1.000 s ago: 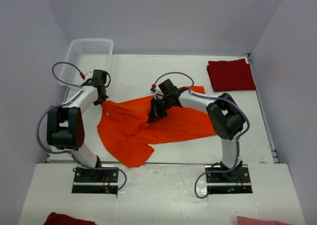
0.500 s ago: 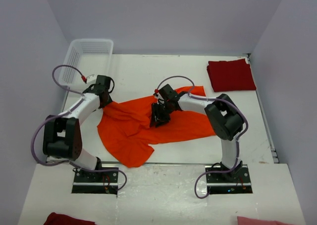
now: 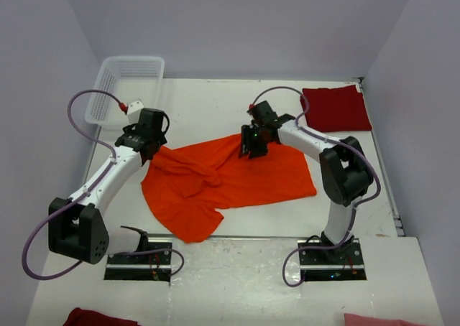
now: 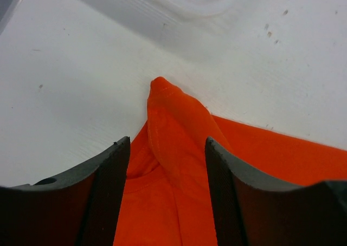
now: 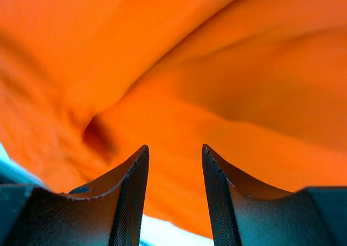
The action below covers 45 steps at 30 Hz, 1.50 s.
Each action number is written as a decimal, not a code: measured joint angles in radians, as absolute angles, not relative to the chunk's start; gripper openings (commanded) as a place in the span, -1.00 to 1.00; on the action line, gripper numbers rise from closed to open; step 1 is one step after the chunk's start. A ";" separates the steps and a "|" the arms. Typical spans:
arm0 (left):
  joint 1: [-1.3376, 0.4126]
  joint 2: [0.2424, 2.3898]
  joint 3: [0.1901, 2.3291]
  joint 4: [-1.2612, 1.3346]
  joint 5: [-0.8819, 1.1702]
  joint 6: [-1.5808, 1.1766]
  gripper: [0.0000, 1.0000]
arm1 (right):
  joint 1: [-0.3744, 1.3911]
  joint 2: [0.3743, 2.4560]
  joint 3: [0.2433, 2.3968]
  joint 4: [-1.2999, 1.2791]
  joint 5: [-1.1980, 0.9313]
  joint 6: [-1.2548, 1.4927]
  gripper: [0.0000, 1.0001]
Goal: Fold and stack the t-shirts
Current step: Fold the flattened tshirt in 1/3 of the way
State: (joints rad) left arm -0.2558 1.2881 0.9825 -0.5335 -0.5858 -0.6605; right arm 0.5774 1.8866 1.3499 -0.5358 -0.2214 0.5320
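Note:
The bright orange t-shirt [image 3: 230, 179] lies rumpled across the middle of the table, with one sleeve reaching toward the near edge. A dark red t-shirt [image 3: 334, 107] sits folded at the back right. My left gripper [image 3: 148, 151] hangs open over the orange shirt's far left corner. In the left wrist view a raised ridge of orange cloth [image 4: 173, 127] runs between the fingers [image 4: 108, 181], untouched by them. My right gripper [image 3: 252, 149] is open above the shirt's far edge near the middle. Its wrist view shows orange cloth [image 5: 217, 83] past the open jaws, with nothing pinched.
A white lattice basket [image 3: 126, 82] stands at the back left corner, just beyond my left gripper. Below the arm bases lie a dark red cloth [image 3: 93, 317] at the left and a pink cloth [image 3: 377, 319] at the right.
Both grippers have opened and let go of the orange shirt. My right gripper has moved back and to the right, and the shirt's far right part now lies flatter. The left arm has risen.

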 measured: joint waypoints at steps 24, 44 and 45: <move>-0.256 1.533 0.978 -0.500 -0.501 -0.662 0.13 | 0.121 2.141 1.739 -0.788 -0.051 0.376 -0.18; -0.256 1.618 1.002 -0.487 -0.512 -0.662 0.13 | 0.082 2.231 1.867 -0.837 -0.087 0.349 -0.32; -0.256 1.618 1.002 -0.487 -0.516 -0.662 0.14 | 0.082 2.236 1.873 -0.842 -0.099 0.347 -0.34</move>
State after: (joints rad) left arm -0.2558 1.6184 1.0023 -0.4873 -0.5159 -0.6617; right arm 0.0818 2.2364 1.8732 -0.8425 -0.0994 0.3473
